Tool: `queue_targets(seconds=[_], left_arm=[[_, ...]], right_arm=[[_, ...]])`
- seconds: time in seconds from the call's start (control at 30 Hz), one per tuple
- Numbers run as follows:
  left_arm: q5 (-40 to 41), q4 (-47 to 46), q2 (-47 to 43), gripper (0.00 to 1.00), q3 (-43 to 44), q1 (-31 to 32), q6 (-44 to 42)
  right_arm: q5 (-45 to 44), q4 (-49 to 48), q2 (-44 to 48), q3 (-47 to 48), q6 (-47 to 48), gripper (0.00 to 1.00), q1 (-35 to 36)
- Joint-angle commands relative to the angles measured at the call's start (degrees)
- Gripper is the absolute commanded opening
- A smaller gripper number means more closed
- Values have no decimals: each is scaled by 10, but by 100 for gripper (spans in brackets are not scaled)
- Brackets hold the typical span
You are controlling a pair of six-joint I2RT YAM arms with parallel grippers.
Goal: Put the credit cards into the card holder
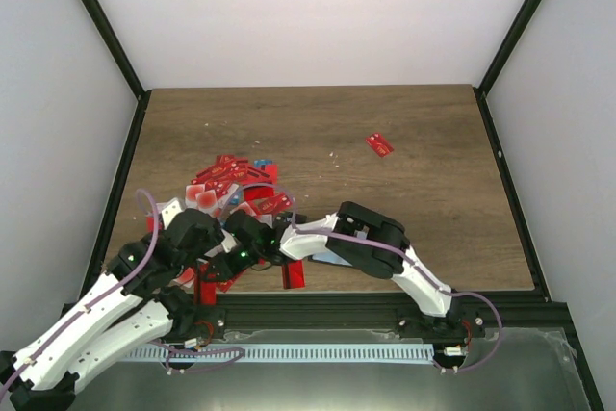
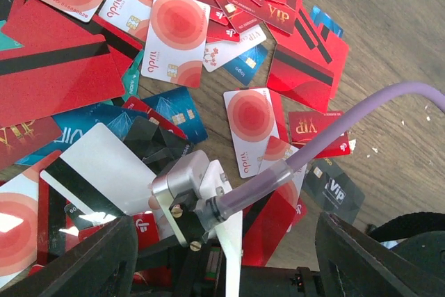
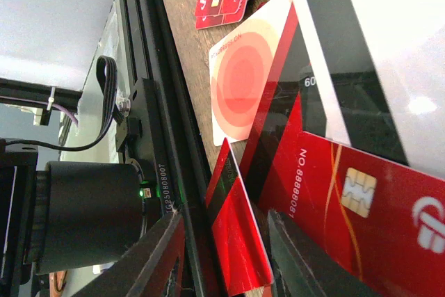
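Your right gripper (image 3: 226, 259) has its jaws drawn narrow on either side of a red striped card (image 3: 236, 234) that stands on its long edge close to the black rail (image 3: 163, 102) at the near side of the table. Tipped up like that, the card offers its faces to the fingers instead of lying flat on the wood. You cannot tell from these views whether the jaws actually pinch it.

Your left gripper (image 2: 226, 241) hangs wide with nothing between its fingers, well above the heap and close behind the right wrist. It looks placed to receive or steady something, though that is only a reading of the pose.

The credit cards (image 1: 231, 185) lie overlapped in a loose pile at the left of the table, mostly red with some white and blue. One stray red card (image 1: 379, 144) sits well apart to the right. A black VIP card (image 2: 334, 189) lies flat at the pile's edge; do not mistake it for the target. The card holder (image 2: 154, 140) seems to be the dark-edged, pale blue thing right of the pile, partly hidden under your right arm.

The table (image 1: 423, 209) is brown wood grain with a few pale specks, boxed in by plain white walls (image 1: 308, 16) on black posts
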State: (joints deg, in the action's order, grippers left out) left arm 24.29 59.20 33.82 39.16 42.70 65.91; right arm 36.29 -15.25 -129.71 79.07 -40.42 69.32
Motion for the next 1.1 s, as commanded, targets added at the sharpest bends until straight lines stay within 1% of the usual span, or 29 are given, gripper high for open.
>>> queue_targets(seconds=[0.0,0.1,0.17,0.33,0.43,0.47,0.63,0.73,0.8,0.9,0.97,1.03,1.07], left_arm=[[-1,-9,-8,72,-9,1,-8],[-2,-12,-9,72,-10,2,-8],[-4,-13,-9,72,-12,2,-8],[-3,-15,-13,72,-13,2,-13],[-2,-18,-17,72,-13,2,-20],[-3,-19,-19,72,-11,2,-24],[-13,-35,-28,72,13,2,-58],[-41,-68,-27,72,30,2,-99],[-63,-87,-18,72,43,1,-119],[-96,-124,5,72,65,1,-154],[-115,-153,23,72,75,2,-179],[-139,-189,41,72,79,2,-205],[-162,-212,51,72,78,2,-220]], right_arm=[[-9,34,-22,2,13,34,10],[-8,33,-20,1,16,31,13],[-8,32,-19,1,16,27,14],[-8,32,-17,-4,16,14,14],[-3,29,-10,-8,15,3,14],[-1,27,-4,-10,14,1,14],[7,17,58,-34,0,1,6],[26,3,109,-67,-17,1,-17],[34,-7,150,-101,-25,1,-38],[33,4,215,-144,-15,1,-73],[29,14,264,-184,-8,1,-104],[27,18,318,-236,-1,1,-152],[27,23,349,-262,6,1,-165]])
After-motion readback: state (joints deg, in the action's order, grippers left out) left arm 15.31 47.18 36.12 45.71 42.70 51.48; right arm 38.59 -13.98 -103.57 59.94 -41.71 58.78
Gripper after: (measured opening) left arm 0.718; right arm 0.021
